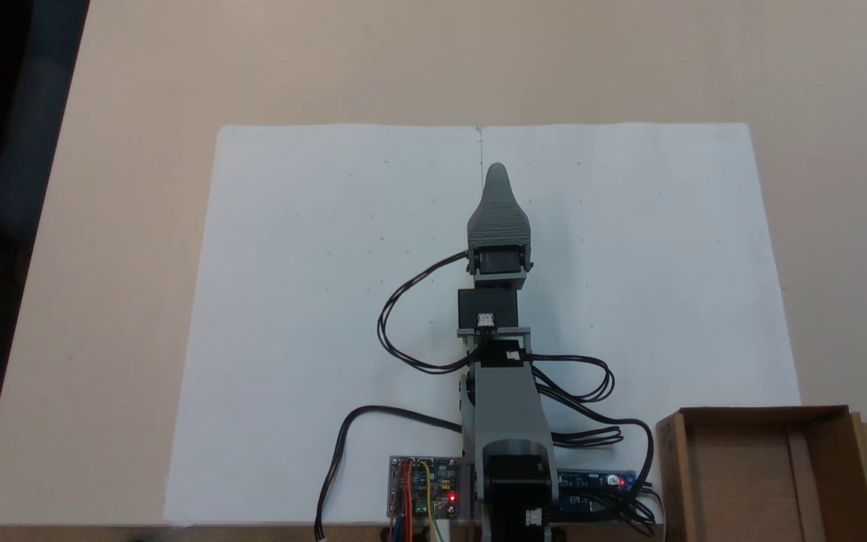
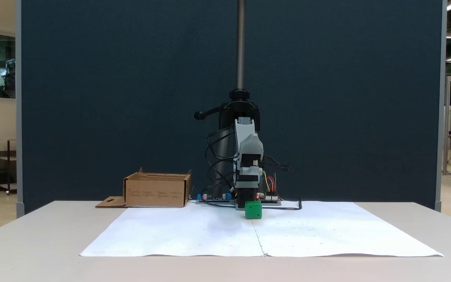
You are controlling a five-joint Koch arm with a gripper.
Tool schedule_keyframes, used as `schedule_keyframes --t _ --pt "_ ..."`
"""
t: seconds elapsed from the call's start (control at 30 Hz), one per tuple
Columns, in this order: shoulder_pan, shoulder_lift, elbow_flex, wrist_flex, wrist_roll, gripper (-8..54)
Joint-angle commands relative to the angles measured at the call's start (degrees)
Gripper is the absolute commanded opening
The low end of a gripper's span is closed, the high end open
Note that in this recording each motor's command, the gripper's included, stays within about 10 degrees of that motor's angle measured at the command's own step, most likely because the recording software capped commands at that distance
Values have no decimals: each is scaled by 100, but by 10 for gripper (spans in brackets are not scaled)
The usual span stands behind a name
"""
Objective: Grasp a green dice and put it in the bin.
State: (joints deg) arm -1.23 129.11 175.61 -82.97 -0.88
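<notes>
Here, the white paper sheet [image 1: 328, 339] is covering the table; the bin [image 1: 749, 482] is sitting beside the arm's base. The gripper [image 2: 251, 203] is stretched out past the green dice [image 2: 253, 210] — jaw opening impossible to tell.

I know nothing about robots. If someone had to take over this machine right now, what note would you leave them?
Tool: stretched out low over the middle of the white paper, out past the green dice. I cannot tell whether it is open or shut.
Green dice: at paper level below and behind the tool in the front fixed view; it seems to rest on the sheet, near the centre seam.
Bin: beside the arm's base at the table edge; the floor that shows is bare.
Done: nothing yet.
Left: move above the dice, lower to it, grip it, lift, carry to the bin, release.
</notes>
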Motion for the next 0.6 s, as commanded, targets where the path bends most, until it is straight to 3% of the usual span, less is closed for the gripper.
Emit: schedule_keyframes --t 0.0,0.57 --pt "-105 571 378 -290 -475 446" --pt "246 580 378 -264 -492 442"
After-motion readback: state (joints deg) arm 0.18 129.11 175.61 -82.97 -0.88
